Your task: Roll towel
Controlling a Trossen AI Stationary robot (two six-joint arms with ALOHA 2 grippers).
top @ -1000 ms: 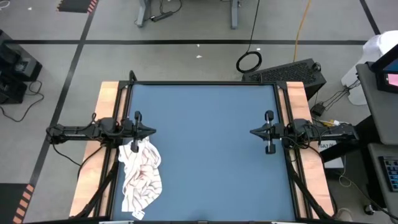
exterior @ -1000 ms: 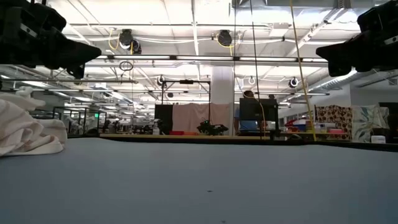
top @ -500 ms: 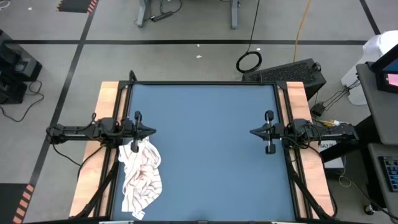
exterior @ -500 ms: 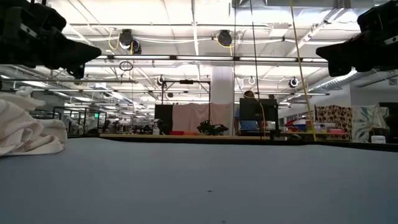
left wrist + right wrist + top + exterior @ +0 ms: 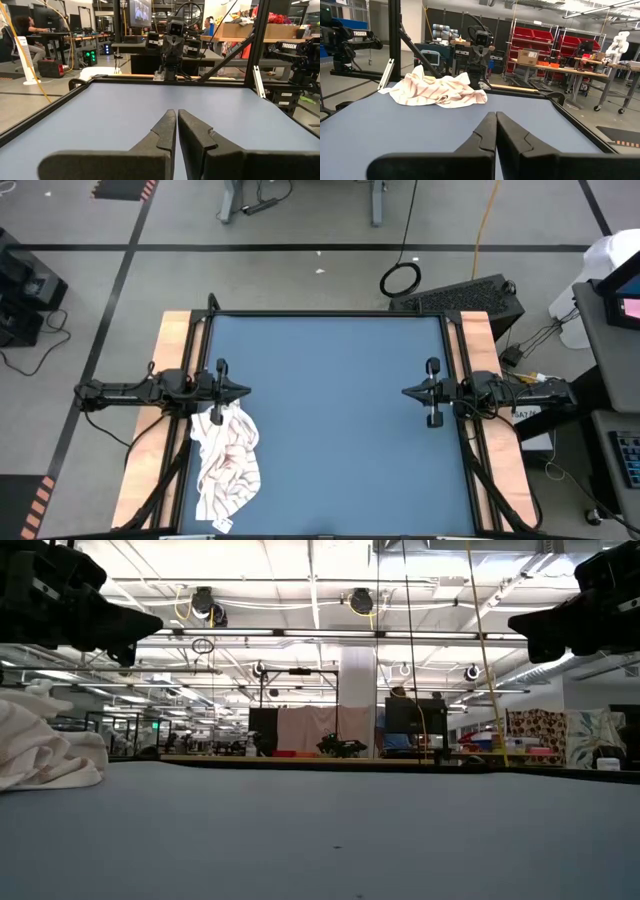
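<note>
Crumpled towel [image 5: 226, 461] on blue table [image 5: 340, 430], beside closed left pincer [image 5: 243, 390]

Towel [image 5: 226, 459]: crumpled heap; underside and inner folds hidden, stripe and print detail too small to read from above. Low view: towel [image 5: 45, 750] cut off by the left edge.

Left gripper [image 5: 150, 624]: low view, arm cut off by the top and left edges, fingertips indistinct against the ceiling.

Right gripper [image 5: 520, 623]: low view, arm cut off by the top and right edges.

Table [image 5: 330, 430]: near edge cut off by the bottom of the high view.

Seated person [image 5: 27, 35]: left wrist view, partly hidden by things in front.
</note>
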